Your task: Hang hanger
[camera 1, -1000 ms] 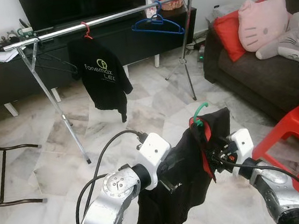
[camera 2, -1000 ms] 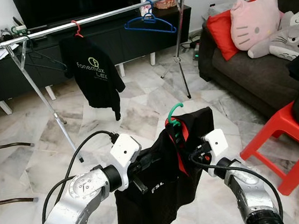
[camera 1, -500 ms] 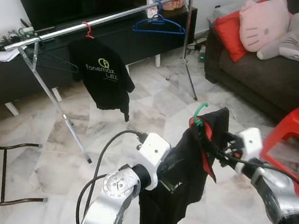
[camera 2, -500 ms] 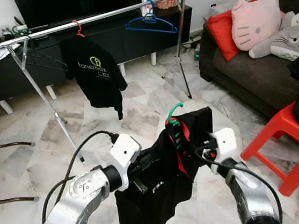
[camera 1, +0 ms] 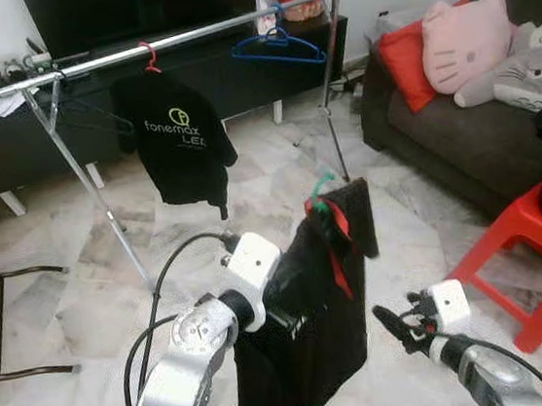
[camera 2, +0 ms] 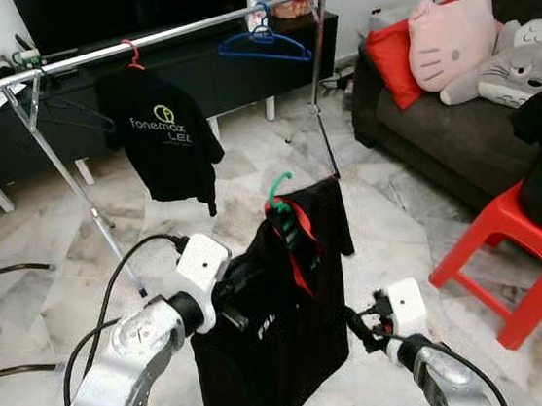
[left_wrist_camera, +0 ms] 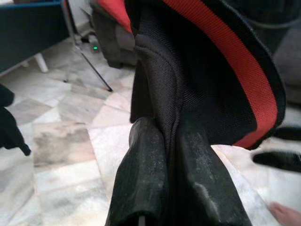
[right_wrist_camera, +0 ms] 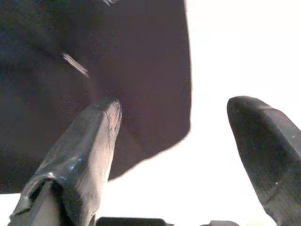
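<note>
Right claw (camera 1: 391,324) lowered, off shirt (camera 1: 310,326)

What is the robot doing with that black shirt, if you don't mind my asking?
The left gripper is shut on a black shirt with red trim, which sits on a green hanger. The right gripper is open, low beside the shirt, holding nothing. Ahead stands a metal rack bearing another black shirt and a blue hanger. The held shirt is not yet on the rack.
</note>
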`<state>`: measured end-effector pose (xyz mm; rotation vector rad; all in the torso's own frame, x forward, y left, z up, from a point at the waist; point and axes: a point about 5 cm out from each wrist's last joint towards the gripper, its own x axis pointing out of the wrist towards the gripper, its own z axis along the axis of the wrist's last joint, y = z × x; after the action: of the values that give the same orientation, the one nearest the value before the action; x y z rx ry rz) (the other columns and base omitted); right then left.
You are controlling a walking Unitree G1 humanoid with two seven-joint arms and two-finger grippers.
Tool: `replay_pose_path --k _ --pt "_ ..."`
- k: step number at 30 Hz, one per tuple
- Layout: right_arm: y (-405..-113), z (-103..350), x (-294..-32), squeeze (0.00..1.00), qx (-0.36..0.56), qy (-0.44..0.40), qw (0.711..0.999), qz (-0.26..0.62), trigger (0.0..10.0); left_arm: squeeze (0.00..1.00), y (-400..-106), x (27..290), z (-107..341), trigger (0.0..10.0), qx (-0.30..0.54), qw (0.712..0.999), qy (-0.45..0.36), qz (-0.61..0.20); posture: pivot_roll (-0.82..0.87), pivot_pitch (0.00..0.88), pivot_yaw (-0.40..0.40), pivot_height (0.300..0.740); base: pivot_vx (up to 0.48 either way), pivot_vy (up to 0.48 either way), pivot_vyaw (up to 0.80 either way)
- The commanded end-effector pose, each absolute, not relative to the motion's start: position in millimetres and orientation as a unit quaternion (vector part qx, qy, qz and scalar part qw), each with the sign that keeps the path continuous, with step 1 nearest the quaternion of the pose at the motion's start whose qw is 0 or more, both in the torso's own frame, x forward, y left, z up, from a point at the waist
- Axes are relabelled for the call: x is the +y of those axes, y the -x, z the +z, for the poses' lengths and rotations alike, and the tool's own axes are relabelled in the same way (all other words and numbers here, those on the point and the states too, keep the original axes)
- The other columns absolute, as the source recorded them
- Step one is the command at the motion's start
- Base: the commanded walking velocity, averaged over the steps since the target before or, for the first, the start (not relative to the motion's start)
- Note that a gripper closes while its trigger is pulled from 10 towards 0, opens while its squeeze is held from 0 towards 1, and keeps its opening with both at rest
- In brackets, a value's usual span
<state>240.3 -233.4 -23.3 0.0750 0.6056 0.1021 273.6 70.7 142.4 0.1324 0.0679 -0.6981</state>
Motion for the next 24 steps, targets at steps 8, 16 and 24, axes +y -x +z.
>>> replay_pose_path --k 8,16,24 --pt "-191 -70 -226 0.00 0.433 -0.082 0.897 -0.032 4.4 0.00 -279 74 153 10.0 0.004 0.943 -0.069 -0.326 -0.03 0.000 -0.018 0.740 0.000 0.000 0.00" --pt "-152 -92 -219 0.00 0.501 -0.078 0.860 -0.055 0.0 0.00 -277 74 153 10.0 0.003 0.944 -0.065 -0.324 -0.01 0.000 -0.023 0.740 0.000 0.000 0.00" --pt "-157 -90 -219 0.00 0.495 -0.079 0.863 -0.065 0.0 0.00 -278 75 152 10.0 0.006 0.944 -0.065 -0.325 -0.02 0.000 -0.019 0.740 0.000 0.000 0.00"
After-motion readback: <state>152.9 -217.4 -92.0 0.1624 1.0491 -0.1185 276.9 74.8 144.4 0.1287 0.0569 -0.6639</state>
